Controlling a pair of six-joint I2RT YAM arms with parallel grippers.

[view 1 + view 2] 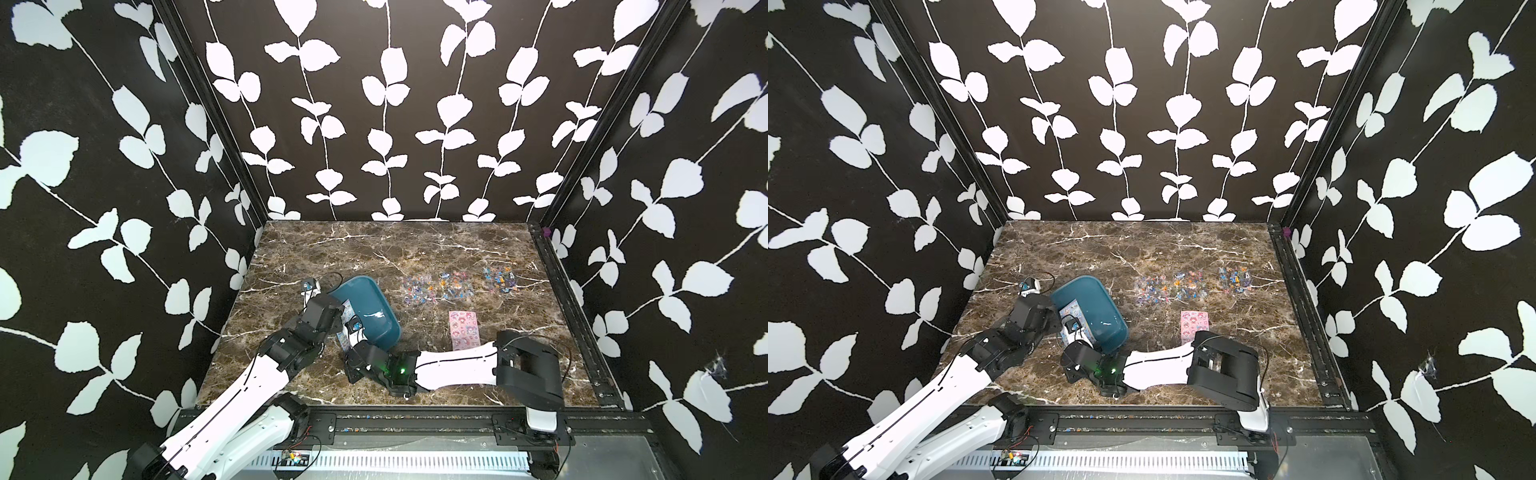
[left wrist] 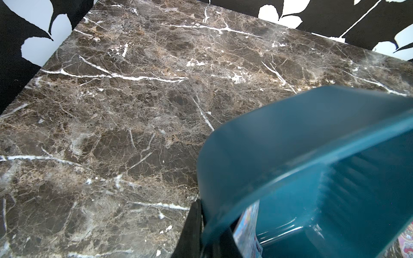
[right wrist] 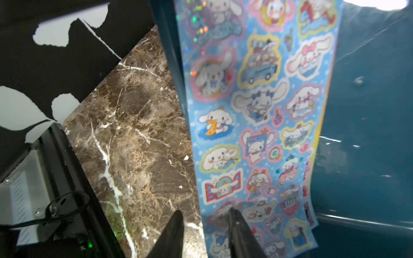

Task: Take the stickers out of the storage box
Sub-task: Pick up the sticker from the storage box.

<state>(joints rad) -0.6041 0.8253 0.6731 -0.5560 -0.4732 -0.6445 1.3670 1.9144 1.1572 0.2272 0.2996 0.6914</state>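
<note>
Read clock directions from the table (image 1: 374, 249) centre in both top views, with 12 o'clock at the far wall.

1. Locate the storage box (image 1: 374, 299) just off centre at 9 o'clock. It sits tilted rather than flat.
2. Check the left gripper (image 2: 209, 223) in the left wrist view. Its fingers (image 2: 192, 230) are pressed onto the box rim, one on each side of the wall.
3. Check the right gripper (image 3: 204, 211) at the box's 7 o'clock side. Its fingers (image 3: 240, 234) stand apart, and the edge of the light-blue sheet (image 3: 257, 111) lies between them. One finger is over the sheet and the other over bare marble.
4. Note that the light-blue sheet leans against the inner wall of the box and reaches out past the rim. The edge of another sheet shows behind it.
5. Confirm the sheets lying flat on the table:
   - Three clear sheets lie in a row from 1 to 2 o'clock (image 1: 419, 287) (image 1: 457, 284) (image 1: 500, 277).
   - One pink sheet (image 1: 464, 330) lies at 4 o'clock, beside the right arm.
</note>
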